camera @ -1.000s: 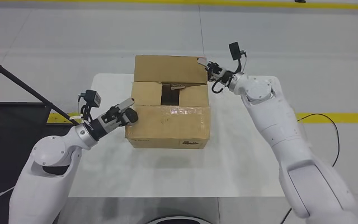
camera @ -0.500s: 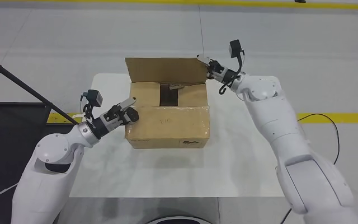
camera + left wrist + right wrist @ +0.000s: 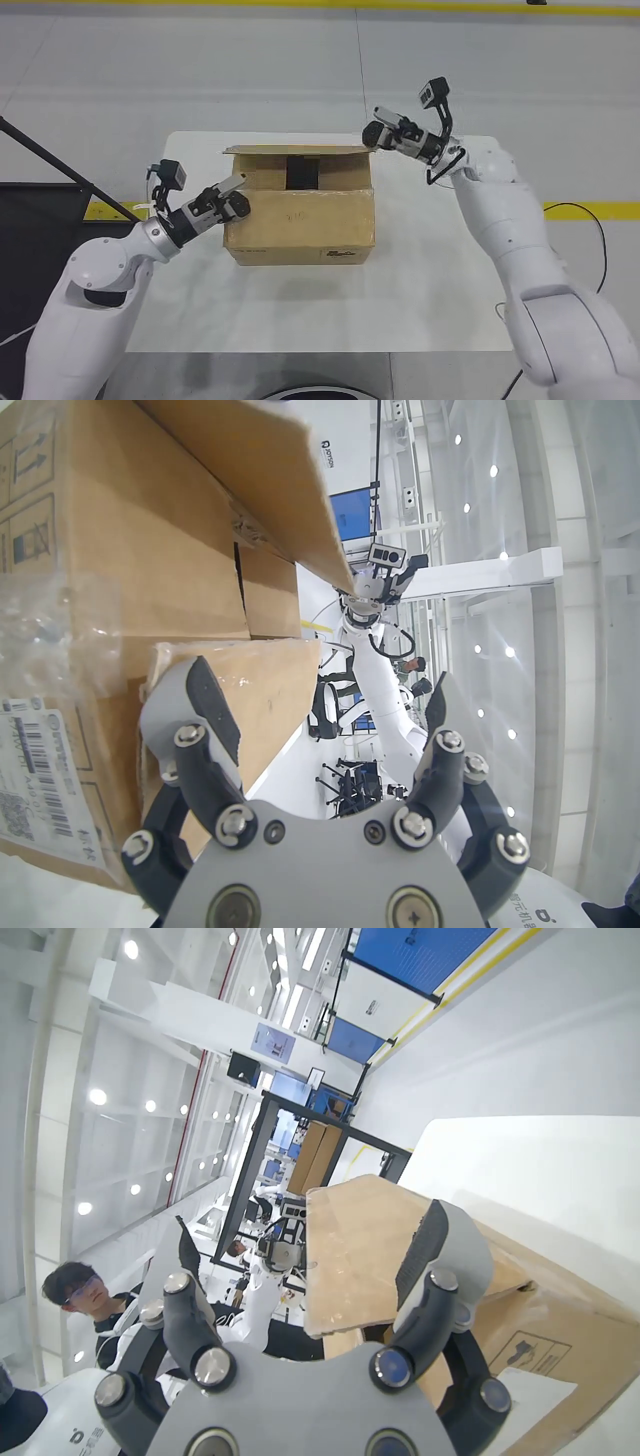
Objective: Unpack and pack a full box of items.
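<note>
A brown cardboard box stands mid-table. Its far flap tilts over the opening and looks like a thin edge from above; a dark gap shows between the side flaps. My right gripper is at that flap's right corner, open, with the corner between its spread fingers. My left gripper is at the middle of the box's left side, open. The near flap's end lies partly between its fingers.
The white table has bare room to the right of the box and in front of it. A printed label under clear tape covers the box's left side. A black panel stands off the table's left edge.
The far flap swung from showing its broad face to a thin edge, tipping toward the opening. My right gripper stayed at its corner while the wrist turned. The left gripper barely moved.
</note>
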